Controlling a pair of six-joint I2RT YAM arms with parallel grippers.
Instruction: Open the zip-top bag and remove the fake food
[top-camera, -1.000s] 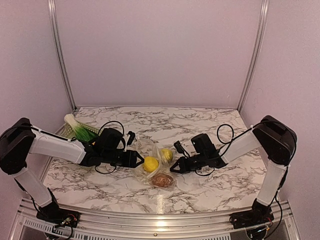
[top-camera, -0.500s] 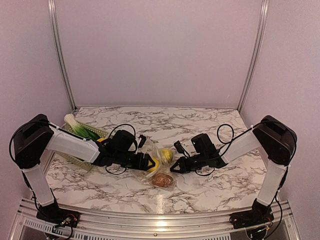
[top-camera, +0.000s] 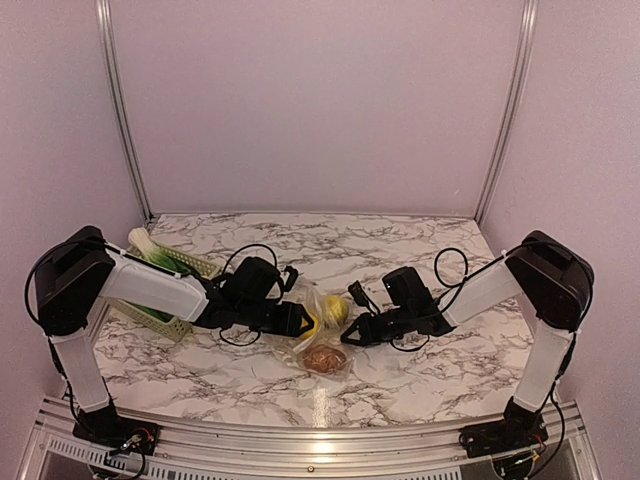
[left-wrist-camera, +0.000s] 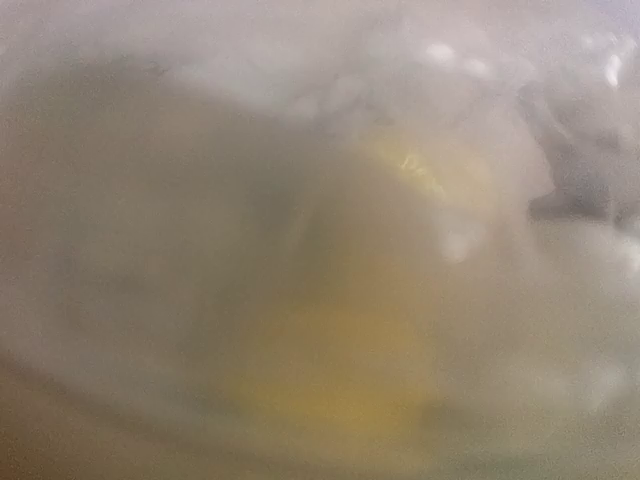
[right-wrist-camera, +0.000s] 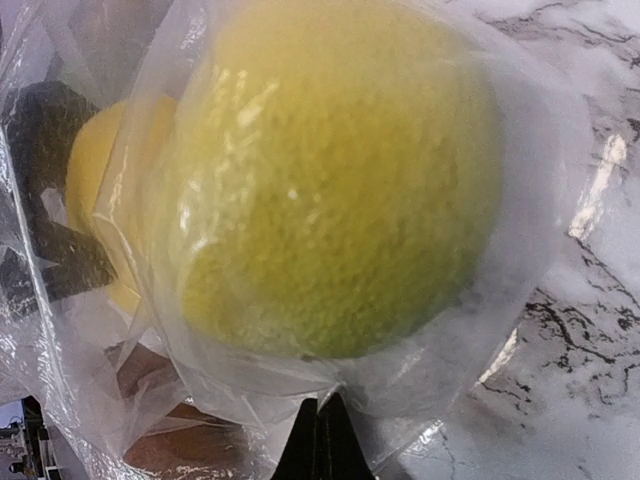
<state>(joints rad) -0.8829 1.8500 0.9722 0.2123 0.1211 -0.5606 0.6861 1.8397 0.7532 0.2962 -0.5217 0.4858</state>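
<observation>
The zip-top bag (top-camera: 322, 340) sits mid-table (top-camera: 400, 240), centre of the top view, between both hands. It's thin crinkly film, so I'd guess light, floppy and slippery: grab an edge fold, not the bulge. The right hand (top-camera: 350, 335) is pinched shut on the film just under the big lemon (right-wrist-camera: 330, 180). The left hand (top-camera: 300, 322) looks poked in beside a second lemon (right-wrist-camera: 95, 180). Its own view is pure blur, so I can't tell how wide it is. A brown lump (top-camera: 325, 358) is bagged too. At left, the green slatted basket (top-camera: 165, 322) holds a green vegetable (top-camera: 150, 250).
</observation>
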